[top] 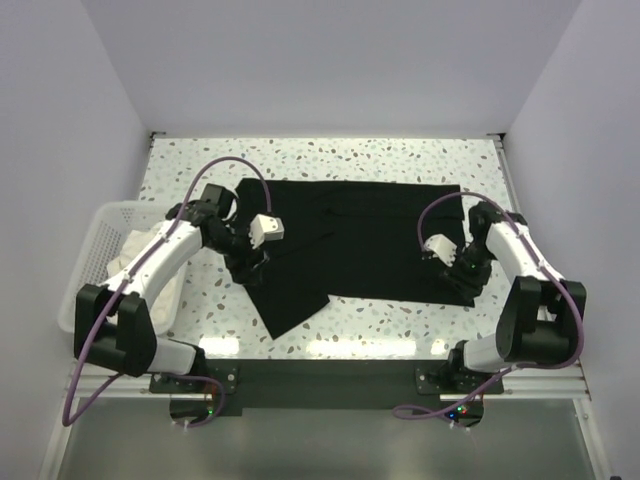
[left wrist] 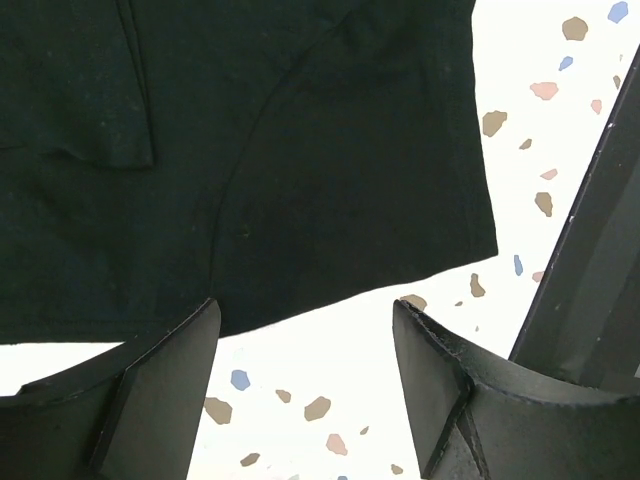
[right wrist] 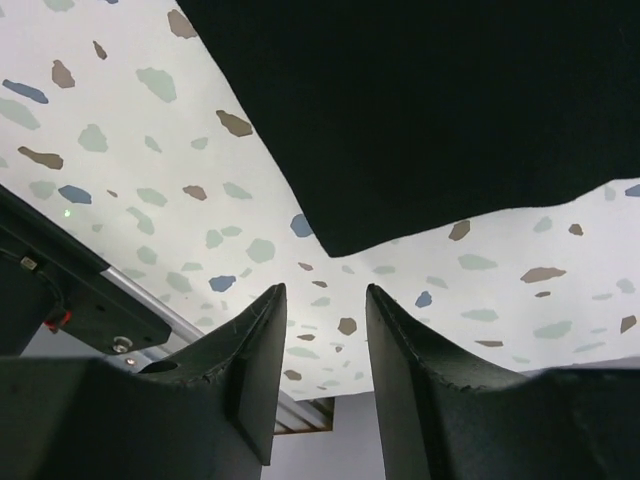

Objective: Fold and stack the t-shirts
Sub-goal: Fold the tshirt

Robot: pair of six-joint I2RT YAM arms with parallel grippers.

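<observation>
The left gripper's (left wrist: 305, 312) fingers (left wrist: 165, 385) stand wide apart with nothing between them; only speckled table (left wrist: 300, 380) shows in the gap. Just beyond their tips runs a hemmed edge of the black t-shirt (left wrist: 250, 150), lying flat, with a seam curving across it and a folded flap further in. A dark bar (left wrist: 590, 250) slants along the right side of this view. It is too close to the lens to tell what it is.

The right gripper (right wrist: 322, 295) also has its two fingers (right wrist: 250, 370) apart, with a narrower gap than the left, and it too is clamped on nothing. A corner of the black cloth points down toward the gap, near the tips but not between them. The corner lies flat on the table, with terrazzo on both sides. A black rail (right wrist: 70, 290) crosses the lower left of the wrist view.

From above, the black t-shirt lies spread over the middle of the table. Its body is a wide rectangle, and one piece trails toward the near edge on the left. The left gripper sits at the shirt's left side and the right gripper at its near right corner.

A white lattice basket (top: 95, 235) hangs at the table's left edge, partly under the left arm. It holds some white cloth (top: 128, 255), possibly the white t-shirt.
</observation>
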